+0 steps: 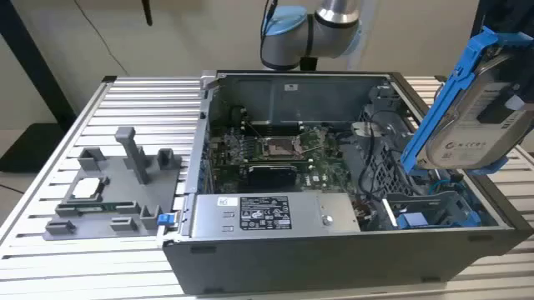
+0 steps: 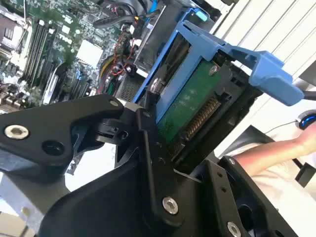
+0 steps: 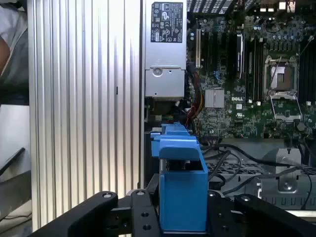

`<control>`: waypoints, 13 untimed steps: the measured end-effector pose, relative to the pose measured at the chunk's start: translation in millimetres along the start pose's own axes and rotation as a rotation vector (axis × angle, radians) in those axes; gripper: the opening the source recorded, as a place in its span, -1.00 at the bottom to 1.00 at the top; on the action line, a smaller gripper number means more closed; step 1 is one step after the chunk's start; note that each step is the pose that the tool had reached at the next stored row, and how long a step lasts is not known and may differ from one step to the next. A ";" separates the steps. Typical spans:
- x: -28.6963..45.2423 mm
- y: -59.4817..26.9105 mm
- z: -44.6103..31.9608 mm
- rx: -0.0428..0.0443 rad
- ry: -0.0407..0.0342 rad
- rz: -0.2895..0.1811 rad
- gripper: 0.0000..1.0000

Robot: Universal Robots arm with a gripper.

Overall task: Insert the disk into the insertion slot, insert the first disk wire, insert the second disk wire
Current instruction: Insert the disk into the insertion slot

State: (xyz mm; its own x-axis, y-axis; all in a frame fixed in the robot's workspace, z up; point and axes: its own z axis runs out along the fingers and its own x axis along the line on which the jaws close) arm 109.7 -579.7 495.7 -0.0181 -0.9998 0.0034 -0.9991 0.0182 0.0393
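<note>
Black gripper, jaws clamped on the disk, holds it steeply tilted above the open computer case on a slatted metal table

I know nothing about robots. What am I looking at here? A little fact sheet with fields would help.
Setting: open grey metal computer case on a ribbed metal table
Held: flat silver-grey hard drive in a bright blue plastic carrier, tilted, above the case at the exterior view's right
Gripper: black gripper, shut on the carrier
Slot: grey metal drive bay with blue latch pieces, below the drive; drive not yet in it
Inside: green circuit board; grey power-supply box
</note>
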 end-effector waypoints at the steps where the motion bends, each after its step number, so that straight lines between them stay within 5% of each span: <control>1: 0.0 0.0 0.0 0.0000 -0.0001 0.000 1.00; 13: 0.0 -0.1 0.8 0.0005 -0.0009 0.000 1.00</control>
State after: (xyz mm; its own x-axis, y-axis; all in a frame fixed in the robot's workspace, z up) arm 109.7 -579.6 494.9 -0.0181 -0.9998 0.0025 -0.9991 0.0181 0.0388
